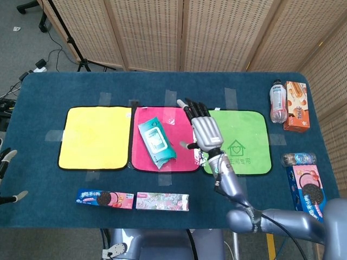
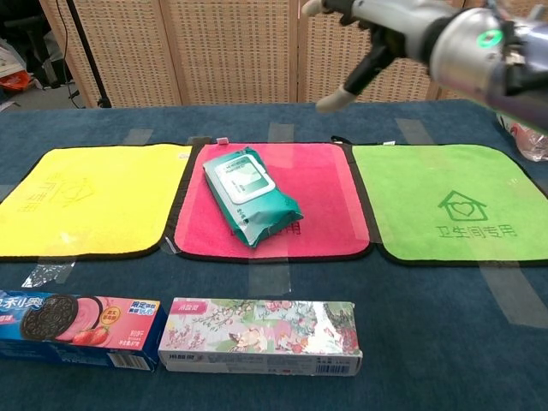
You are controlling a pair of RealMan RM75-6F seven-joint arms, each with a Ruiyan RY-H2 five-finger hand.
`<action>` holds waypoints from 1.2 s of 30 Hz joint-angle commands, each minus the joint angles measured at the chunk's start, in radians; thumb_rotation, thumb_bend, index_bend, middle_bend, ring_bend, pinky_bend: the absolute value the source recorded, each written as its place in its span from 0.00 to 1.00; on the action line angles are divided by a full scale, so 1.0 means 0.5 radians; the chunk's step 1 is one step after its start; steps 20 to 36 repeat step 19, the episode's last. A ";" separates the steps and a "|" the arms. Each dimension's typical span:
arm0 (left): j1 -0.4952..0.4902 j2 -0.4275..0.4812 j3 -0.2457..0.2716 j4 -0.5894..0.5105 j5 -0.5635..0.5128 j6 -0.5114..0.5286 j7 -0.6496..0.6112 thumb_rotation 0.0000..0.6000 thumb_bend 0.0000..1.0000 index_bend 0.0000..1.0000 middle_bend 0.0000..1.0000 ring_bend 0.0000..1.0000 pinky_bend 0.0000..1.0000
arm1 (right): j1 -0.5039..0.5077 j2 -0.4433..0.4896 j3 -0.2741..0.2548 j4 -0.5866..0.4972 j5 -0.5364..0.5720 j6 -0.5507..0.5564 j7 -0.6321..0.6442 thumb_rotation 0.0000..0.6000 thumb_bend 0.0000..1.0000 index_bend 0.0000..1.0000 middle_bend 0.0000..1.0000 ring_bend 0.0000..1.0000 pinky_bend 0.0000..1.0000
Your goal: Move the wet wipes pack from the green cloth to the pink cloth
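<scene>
The teal wet wipes pack (image 1: 156, 142) (image 2: 250, 195) lies at an angle on the pink cloth (image 1: 179, 119) (image 2: 321, 184), touching nothing else. The green cloth (image 1: 244, 135) (image 2: 445, 201) to its right lies bare. My right hand (image 1: 201, 127) (image 2: 385, 34) hovers well above the seam between the pink and green cloths, fingers spread and holding nothing. Of my left hand (image 1: 5, 157) only fingertips show at the far left edge of the head view, off the table, spread apart.
A yellow cloth (image 1: 95, 135) (image 2: 86, 197) lies left of the pink one. An Oreo box (image 1: 105, 199) (image 2: 73, 327) and a floral box (image 1: 162, 201) (image 2: 261, 336) sit at the front edge. A bottle (image 1: 277, 101), an orange box (image 1: 296, 105) and another Oreo box (image 1: 309, 195) stand right.
</scene>
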 commanded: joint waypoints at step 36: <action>0.099 -0.103 0.018 0.103 0.153 0.277 0.015 1.00 0.00 0.00 0.00 0.00 0.00 | -1.227 0.386 -0.738 0.680 -1.111 1.003 0.826 1.00 0.00 0.00 0.00 0.00 0.00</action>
